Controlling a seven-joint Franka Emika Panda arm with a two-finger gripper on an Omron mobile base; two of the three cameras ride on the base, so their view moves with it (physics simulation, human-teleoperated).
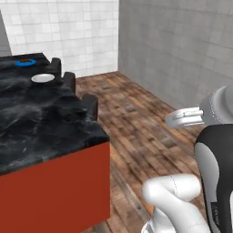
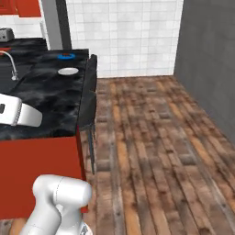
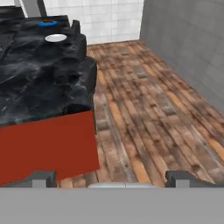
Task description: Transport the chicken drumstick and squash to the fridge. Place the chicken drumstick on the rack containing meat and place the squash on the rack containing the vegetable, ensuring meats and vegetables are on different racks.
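In the hand view my gripper [image 3: 110, 179] is open, its two dark fingertips [image 3: 43, 178] standing far apart with nothing between them. It hangs over the wooden floor [image 3: 148, 113], next to the near corner of a red-sided island with a black marble top [image 3: 39, 83]. At the far end of that top lie a blue ring-shaped dish [image 1: 25, 62] with the small brownish chicken drumstick in it, and a white plate [image 1: 43, 78]. The squash, the fridge and its racks are out of view.
Dark stools [image 1: 90, 104] line the island's floor side. A faucet [image 2: 10, 64] and a toaster [image 2: 5, 33] sit at the left. A grey wall [image 1: 182, 50] closes the right side and a white tiled wall [image 2: 124, 32] the back, with open wooden floor between.
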